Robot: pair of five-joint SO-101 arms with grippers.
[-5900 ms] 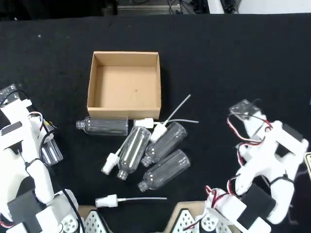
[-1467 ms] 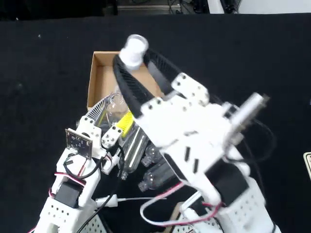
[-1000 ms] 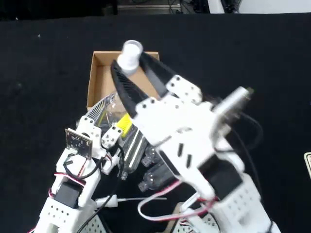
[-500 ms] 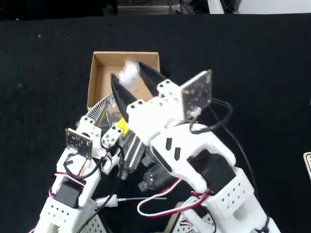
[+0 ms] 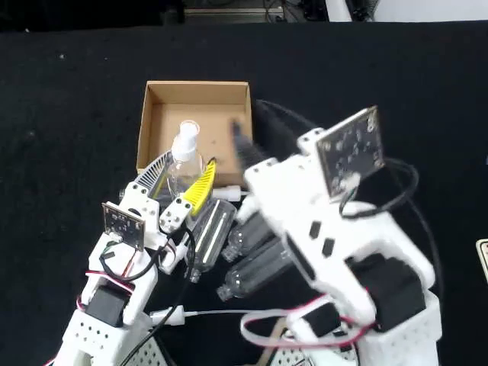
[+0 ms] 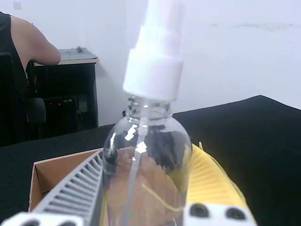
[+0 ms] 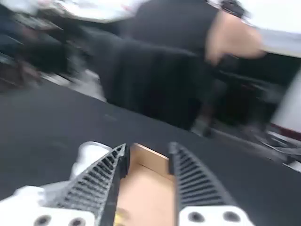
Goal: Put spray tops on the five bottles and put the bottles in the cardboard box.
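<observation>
Over at the front edge of the cardboard box (image 5: 156,99), the right hand (image 5: 255,137) has let go of the spray top (image 5: 185,137) and backed off, fingers spread. The top now sits on the bottle (image 5: 183,174) pinched upright in the left hand (image 5: 191,158), so bottle one looks nearly ready to box. Left wrist view shows the collar on the neck with the tube inside — high view adds four uncapped bottles (image 5: 252,259) lying on the bench (image 5: 381,76).

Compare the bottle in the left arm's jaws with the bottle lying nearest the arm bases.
The held bottle stands upright in the jaws of the left gripper; the lying bottle rests on its side on the table. The held bottle carries a white spray top; the lying bottle's neck is bare. Both are clear and alike in shape.
</observation>
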